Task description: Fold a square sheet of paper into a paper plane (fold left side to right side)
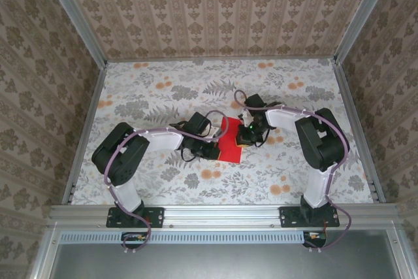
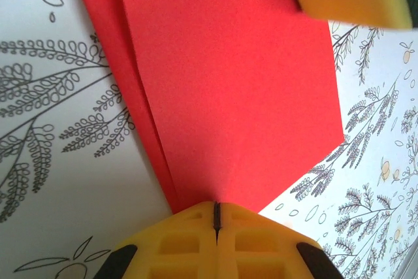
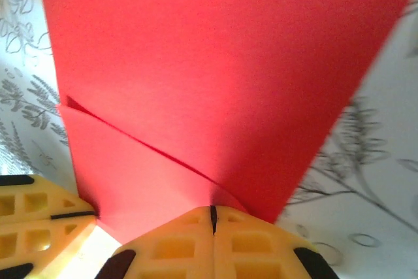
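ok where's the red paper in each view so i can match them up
top external: the thin bright red paper sheet lies mid-table between the two arms' tips.
left wrist: upper middle, tapering down to the shut yellow left fingers.
right wrist: top and centre, above the shut yellow right fingers.
shared landmark: the white table cover printed with grey leaves.

Yellow fingers of the right gripper point(image 3: 212, 220) pressed together at the narrow near corner of the folded red paper point(image 3: 215, 63), one layer lapping slantwise over another; left gripper point(image 3: 77, 215) just beside its edge, leaf-printed tablecloth point(image 3: 369, 181) either side
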{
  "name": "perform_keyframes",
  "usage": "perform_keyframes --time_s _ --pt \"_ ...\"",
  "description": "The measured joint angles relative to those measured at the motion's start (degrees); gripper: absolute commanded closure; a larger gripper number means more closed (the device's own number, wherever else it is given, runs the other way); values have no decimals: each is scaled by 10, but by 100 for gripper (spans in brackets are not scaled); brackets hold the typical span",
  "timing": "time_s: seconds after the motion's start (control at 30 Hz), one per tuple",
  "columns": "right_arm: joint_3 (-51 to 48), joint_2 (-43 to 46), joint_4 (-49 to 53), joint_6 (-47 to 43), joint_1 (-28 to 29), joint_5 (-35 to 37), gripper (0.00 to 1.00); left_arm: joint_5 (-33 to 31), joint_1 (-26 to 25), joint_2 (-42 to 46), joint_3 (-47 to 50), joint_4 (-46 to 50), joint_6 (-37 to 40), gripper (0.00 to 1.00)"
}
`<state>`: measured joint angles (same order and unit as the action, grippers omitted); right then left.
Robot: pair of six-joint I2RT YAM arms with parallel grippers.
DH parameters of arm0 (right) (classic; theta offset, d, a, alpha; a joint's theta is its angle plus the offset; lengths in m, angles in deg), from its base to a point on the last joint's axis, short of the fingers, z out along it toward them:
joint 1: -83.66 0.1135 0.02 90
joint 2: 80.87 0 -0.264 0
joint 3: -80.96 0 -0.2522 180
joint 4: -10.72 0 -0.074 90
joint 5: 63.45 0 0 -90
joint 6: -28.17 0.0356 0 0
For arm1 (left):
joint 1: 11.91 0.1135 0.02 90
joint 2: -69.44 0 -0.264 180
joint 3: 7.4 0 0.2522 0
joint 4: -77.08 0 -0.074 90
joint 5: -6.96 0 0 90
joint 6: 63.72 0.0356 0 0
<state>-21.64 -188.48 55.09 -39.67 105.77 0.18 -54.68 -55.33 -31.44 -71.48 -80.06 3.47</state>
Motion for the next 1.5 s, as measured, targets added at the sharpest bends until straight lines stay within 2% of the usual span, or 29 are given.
perform_keyframes --time_s 0.27,0.5,0.63,0.87,1.2,1.5 --pt "1 28 20 -10 -23 39 100 -1 0 0 0 -1 1 100" --pt "-4 55 -13 14 20 1 100 -2 -1 0 0 -1 1 99" --pt "-6 43 -33 27 44 -17 100 -2 -1 1 0 -1 1 98" --pt "2 -4 -20 28 46 -9 100 -6 -1 1 -12 22 1 98" --pt "13 -8 -2 23 46 5 100 -5 -16 -1 -80 70 23 98" --pt "13 -8 -2 22 46 5 100 3 -19 -52 -100 72 36 98"
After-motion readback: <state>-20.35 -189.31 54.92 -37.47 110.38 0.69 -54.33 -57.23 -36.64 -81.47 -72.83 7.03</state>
